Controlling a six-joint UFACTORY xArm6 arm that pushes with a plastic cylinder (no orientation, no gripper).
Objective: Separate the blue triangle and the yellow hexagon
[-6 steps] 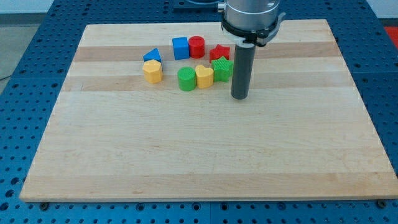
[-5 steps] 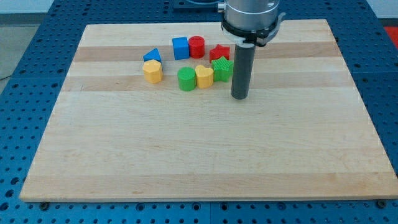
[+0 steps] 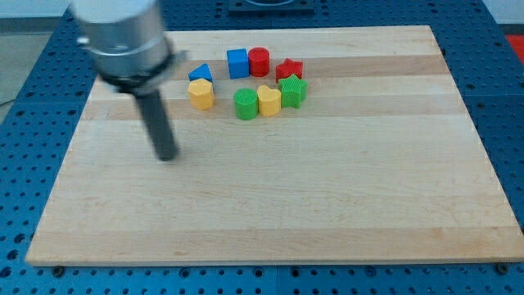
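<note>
Wooden board (image 3: 270, 205) on blue pegboard. Blue triangle (image 3: 201, 73) touches yellow hexagon (image 3: 201, 94) just below it, upper left of centre. My tip (image 3: 167, 156) sits below-left of both, apart, motion-blurred. No jaws: plain rod, holding nothing. Other blocks cluster to the view's right.

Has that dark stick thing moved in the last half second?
Yes. My tip swept toward the view's left, from right of the green star to lower left of the yellow hexagon.
</note>
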